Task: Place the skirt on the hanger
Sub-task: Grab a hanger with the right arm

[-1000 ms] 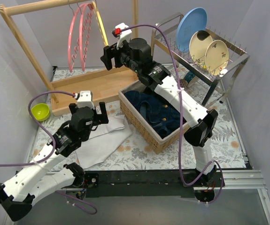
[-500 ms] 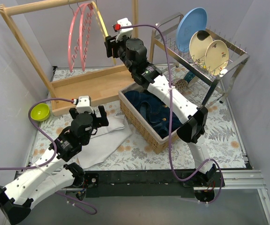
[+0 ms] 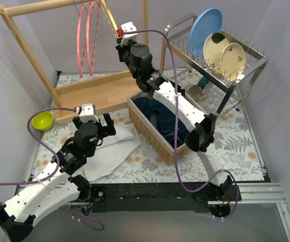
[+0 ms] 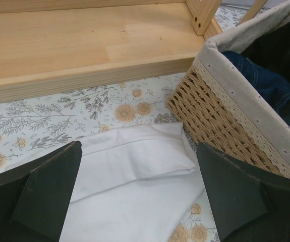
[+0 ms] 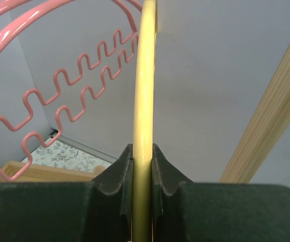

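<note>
The skirt point(image 3: 109, 151), white and folded, lies flat on the floral table left of the basket. My left gripper point(image 3: 93, 128) hovers well above it, open, with the cloth showing between its spread fingers point(image 4: 49, 191). In the left wrist view the skirt point(image 4: 134, 166) fills the gap under the left gripper point(image 4: 138, 151). A yellow hanger point(image 3: 109, 20) hangs at the right end of the wooden rack point(image 3: 34, 7). My right gripper point(image 3: 120, 43) is raised to it. In the right wrist view the right gripper point(image 5: 142, 156) is shut on the hanger's yellow rod point(image 5: 145, 75).
Two pink hangers point(image 3: 87, 38) hang beside the yellow one. A wicker basket point(image 3: 150, 133) holds dark blue denim point(image 3: 160, 116) under the right arm. A dish rack point(image 3: 220, 60) with plates stands back right. A green bowl point(image 3: 42, 120) sits at the left edge.
My right gripper moved to the yellow hanger and closed on its rod. The pink hangers swung. The left gripper shifted slightly and stays open.
</note>
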